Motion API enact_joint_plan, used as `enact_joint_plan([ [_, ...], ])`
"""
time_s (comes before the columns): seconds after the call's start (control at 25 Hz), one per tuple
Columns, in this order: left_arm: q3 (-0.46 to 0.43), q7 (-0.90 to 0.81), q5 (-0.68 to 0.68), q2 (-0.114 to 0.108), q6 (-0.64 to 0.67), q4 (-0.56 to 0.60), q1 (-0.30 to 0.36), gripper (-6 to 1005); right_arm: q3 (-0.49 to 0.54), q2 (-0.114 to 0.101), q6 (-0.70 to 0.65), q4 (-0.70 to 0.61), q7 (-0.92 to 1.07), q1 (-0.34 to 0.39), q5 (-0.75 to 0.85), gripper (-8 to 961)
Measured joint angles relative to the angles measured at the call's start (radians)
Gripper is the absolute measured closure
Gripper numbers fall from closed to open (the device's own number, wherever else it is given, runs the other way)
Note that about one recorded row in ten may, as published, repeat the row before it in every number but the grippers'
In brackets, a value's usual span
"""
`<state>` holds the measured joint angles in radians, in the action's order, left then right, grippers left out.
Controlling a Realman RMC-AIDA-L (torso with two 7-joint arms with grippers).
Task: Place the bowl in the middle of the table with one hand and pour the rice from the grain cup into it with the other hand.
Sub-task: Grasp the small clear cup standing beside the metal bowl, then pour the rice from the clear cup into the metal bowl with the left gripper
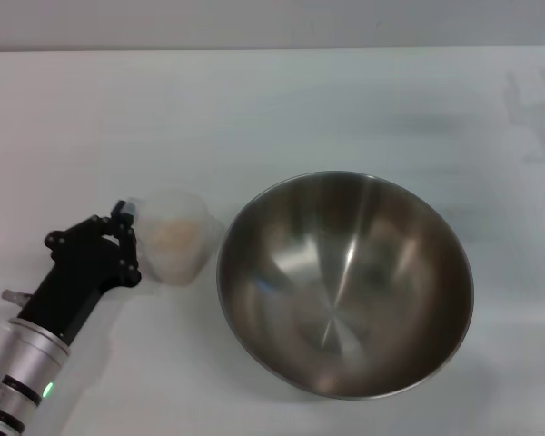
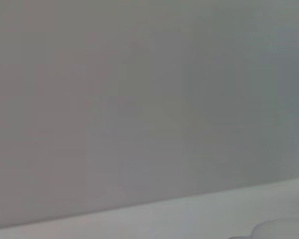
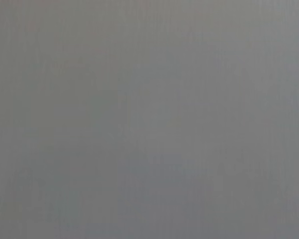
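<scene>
The bowl [image 1: 345, 283], large and shiny steel, sits on the white table [image 1: 272, 109] right of centre, and its inside shows no rice. Just left of it, almost touching its rim, is the translucent grain cup [image 1: 177, 238] with pale beige rice [image 1: 171, 236] inside. My left gripper [image 1: 130, 241] is pressed against the cup's left side, with its black and silver arm reaching in from the lower left corner. The left wrist view shows a grey wall, a strip of table [image 2: 189, 214] and a pale rounded edge at the lower right. My right gripper is out of view, and the right wrist view is plain grey.
The white tabletop stretches bare behind and to the left of the cup and bowl, up to its far edge [image 1: 272, 50] against a grey wall.
</scene>
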<state>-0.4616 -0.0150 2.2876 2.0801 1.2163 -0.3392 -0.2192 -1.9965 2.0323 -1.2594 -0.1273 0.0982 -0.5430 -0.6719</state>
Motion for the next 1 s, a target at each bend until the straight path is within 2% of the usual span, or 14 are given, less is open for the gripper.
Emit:
enact_joint_plan([
  [0.12,-0.036,0.073,-0.001,0.0,0.023,-0.025,0.007,971,0.0,-0.002,0.0,0.0,0.0,-0.006,0.0,461],
  [0.28,-0.06,0.273,-0.001,0.0,0.099,-0.06,0.003,972,0.003,-0.004,0.0,0.0,-0.001,-0.011,-0.002,461],
  [0.32,-0.06,0.308,0.0,0.0,0.123,-0.061,-0.003,972,0.006,-0.003,-0.001,-0.001,-0.003,-0.012,-0.004,461],
  [0.36,-0.054,0.409,0.007,0.0,0.203,-0.063,-0.025,972,0.013,0.0,-0.006,-0.004,-0.01,-0.01,-0.009,461],
  [0.4,-0.054,0.409,0.007,0.0,0.203,-0.063,-0.025,972,0.013,0.0,-0.006,-0.004,-0.01,-0.01,-0.009,461],
  [0.52,-0.033,0.557,0.03,0.0,0.3,-0.062,-0.056,972,0.037,0.006,-0.008,-0.006,-0.025,-0.004,-0.01,461],
  [0.56,-0.02,0.66,0.061,-0.001,0.34,-0.062,-0.072,972,0.067,0.011,-0.007,-0.006,-0.035,-0.003,-0.011,461],
  [0.64,-0.018,0.703,0.076,-0.001,0.347,-0.061,-0.076,972,0.082,0.014,-0.007,-0.005,-0.038,-0.002,-0.011,461],
  [0.76,-0.016,0.902,0.154,-0.001,0.347,-0.053,-0.091,972,0.112,0.019,-0.01,-0.002,-0.047,0.001,-0.011,461],
  [1.0,-0.013,1.103,0.231,-0.001,0.327,-0.042,-0.096,972,0.113,0.022,-0.01,-0.004,-0.048,0.005,-0.011,461],
])
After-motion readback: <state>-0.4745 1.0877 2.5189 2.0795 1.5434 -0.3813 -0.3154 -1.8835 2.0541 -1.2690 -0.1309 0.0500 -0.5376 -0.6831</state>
